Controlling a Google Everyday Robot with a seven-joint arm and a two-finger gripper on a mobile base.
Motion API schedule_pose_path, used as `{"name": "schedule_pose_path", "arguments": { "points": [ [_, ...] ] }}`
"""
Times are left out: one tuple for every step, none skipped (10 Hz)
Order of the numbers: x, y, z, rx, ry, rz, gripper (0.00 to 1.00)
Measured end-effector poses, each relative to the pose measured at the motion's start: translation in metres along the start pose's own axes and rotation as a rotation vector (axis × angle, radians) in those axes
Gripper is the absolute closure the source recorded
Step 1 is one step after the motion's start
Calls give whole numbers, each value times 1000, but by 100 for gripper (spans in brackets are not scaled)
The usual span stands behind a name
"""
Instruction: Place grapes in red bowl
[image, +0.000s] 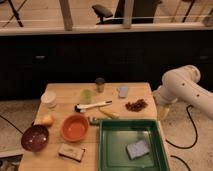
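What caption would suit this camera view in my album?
Open gripper hangs just past the table, right of the grapes; the red bowl sits empty.

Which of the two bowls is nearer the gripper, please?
The orange-red bowl beside the green tray; the maroon bowl lies farther left. The gripper hangs just right of the table.

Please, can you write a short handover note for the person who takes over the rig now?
The gripper is open and empty, beside the right edge of the table, right of the grapes.
The grapes lie on the table behind the green tray.
The red bowl is empty, left of the tray.
Done: nothing yet.
Left: grasp the grapes, carry them to the red bowl, release.
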Motion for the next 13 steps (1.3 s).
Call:
{"name": "schedule_pose_path", "arguments": {
  "points": [
    [-1,-1,2,4,-5,-7,20],
    [-3,-3,4,7,-9,-15,20],
    [-6,-6,7,9,-15,-23,20],
    [-4,-9,10,13,-17,-29,20],
    [-4,-15,14,16,-22,-36,20],
    [-6,-23,19,19,-30,-47,20],
    [-7,-25,22,22,-38,-52,20],
    [-3,-24,24,24,-36,-55,20],
    [-5,-26,25,25,-41,-60,20],
    [-6,-31,28,27,-47,-74,20],
    [-7,-36,31,29,-55,-79,20],
    [-7,-38,33,28,-60,-81,20],
    [-8,-43,37,29,-66,-88,20]
  ]
}}
